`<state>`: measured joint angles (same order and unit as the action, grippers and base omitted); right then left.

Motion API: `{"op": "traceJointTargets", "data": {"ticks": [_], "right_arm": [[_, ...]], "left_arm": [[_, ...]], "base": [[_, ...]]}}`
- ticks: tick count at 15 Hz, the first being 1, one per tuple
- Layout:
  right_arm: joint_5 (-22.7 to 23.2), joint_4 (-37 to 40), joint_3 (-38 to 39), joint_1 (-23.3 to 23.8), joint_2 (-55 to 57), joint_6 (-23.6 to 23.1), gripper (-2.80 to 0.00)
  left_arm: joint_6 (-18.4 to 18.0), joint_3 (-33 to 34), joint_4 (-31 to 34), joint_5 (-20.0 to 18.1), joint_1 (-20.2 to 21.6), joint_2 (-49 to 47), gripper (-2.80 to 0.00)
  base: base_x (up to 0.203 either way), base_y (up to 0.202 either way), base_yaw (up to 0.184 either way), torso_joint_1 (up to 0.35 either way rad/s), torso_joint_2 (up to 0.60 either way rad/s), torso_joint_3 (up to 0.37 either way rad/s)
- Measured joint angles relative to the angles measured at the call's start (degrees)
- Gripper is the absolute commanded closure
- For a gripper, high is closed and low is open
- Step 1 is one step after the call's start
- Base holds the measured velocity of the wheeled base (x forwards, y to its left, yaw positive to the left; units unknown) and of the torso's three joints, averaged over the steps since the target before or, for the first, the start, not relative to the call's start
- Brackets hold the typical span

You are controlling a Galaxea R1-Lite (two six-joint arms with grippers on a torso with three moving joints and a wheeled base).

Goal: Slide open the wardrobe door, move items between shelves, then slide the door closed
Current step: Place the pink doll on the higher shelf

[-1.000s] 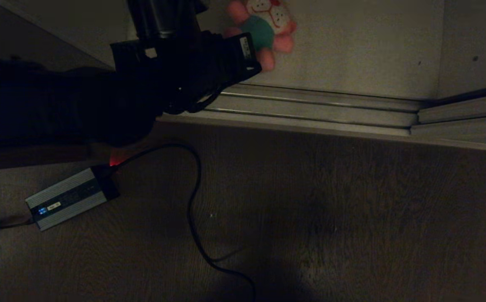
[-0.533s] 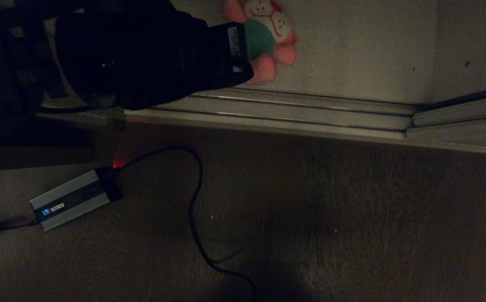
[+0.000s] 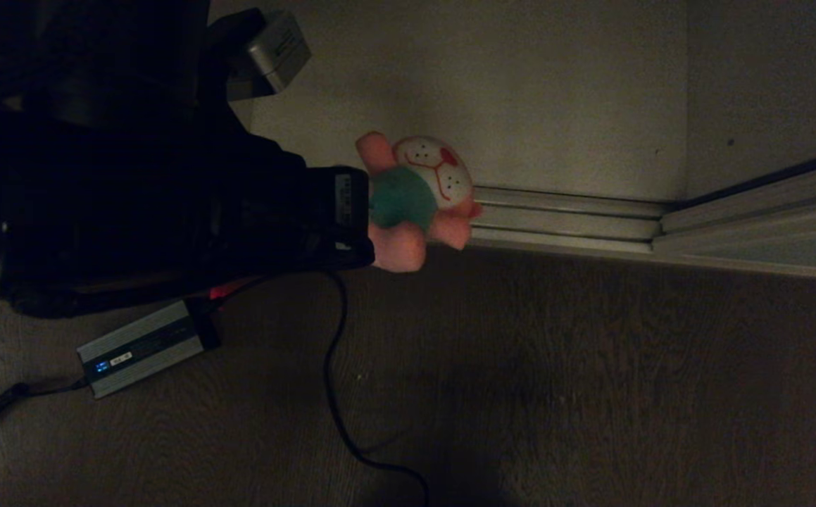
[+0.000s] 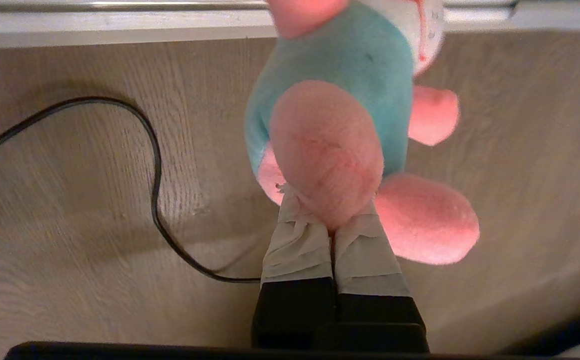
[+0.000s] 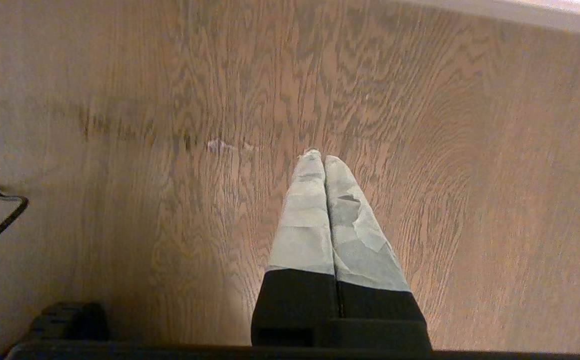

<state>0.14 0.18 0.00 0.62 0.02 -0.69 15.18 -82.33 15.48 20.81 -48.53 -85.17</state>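
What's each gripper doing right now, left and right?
Left gripper: shut on the pink plush toy, pinching a pink limb, above the floor.
Right gripper: shut, empty, hanging over the wood floor.

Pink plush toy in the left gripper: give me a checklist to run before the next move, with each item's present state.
1. Left gripper shut on the pink plush toy: ok.
2. Hold secure: cannot tell; the fingers pinch only one pink limb.
3. Toy off the lower shelf and over the floor: ok.
4. Black cable away from the toy: ok.
5. Target shelf in sight: not ok.
6. Right gripper shut, empty, over the floor: ok.
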Motion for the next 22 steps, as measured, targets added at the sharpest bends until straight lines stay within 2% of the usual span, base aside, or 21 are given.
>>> {"op": "traceJointTargets", "data": {"ticks": [2,8,17,22], "right_arm": [[0.04,0.00,0.00,0.00,0.00,0.01,0.00],[0.04,0.00,0.00,0.00,0.00,0.01,0.00],[0.04,0.00,0.00,0.00,-0.02,0.01,0.00],[0.04,0.02,0.00,0.00,-0.02,0.03,0.00]], "left_arm": [[1.90,0.77,0.15,0.05,-0.09,0.89,0.00],[3.84,3.53,0.55,-0.15,-0.56,2.74,0.00],[3.80,5.24,-0.11,-0.04,-1.71,4.60,0.00],[3.39,2.92,-1.97,0.13,-2.42,4.99,0.00]], "base": [[0.000,0.000,0.000,0.005,0.00,0.201],[0.000,0.000,0.000,0.002,0.00,0.205],[0.000,0.000,0.000,0.003,0.00,0.202],[0.000,0.000,0.000,0.001,0.00,0.203]]}}
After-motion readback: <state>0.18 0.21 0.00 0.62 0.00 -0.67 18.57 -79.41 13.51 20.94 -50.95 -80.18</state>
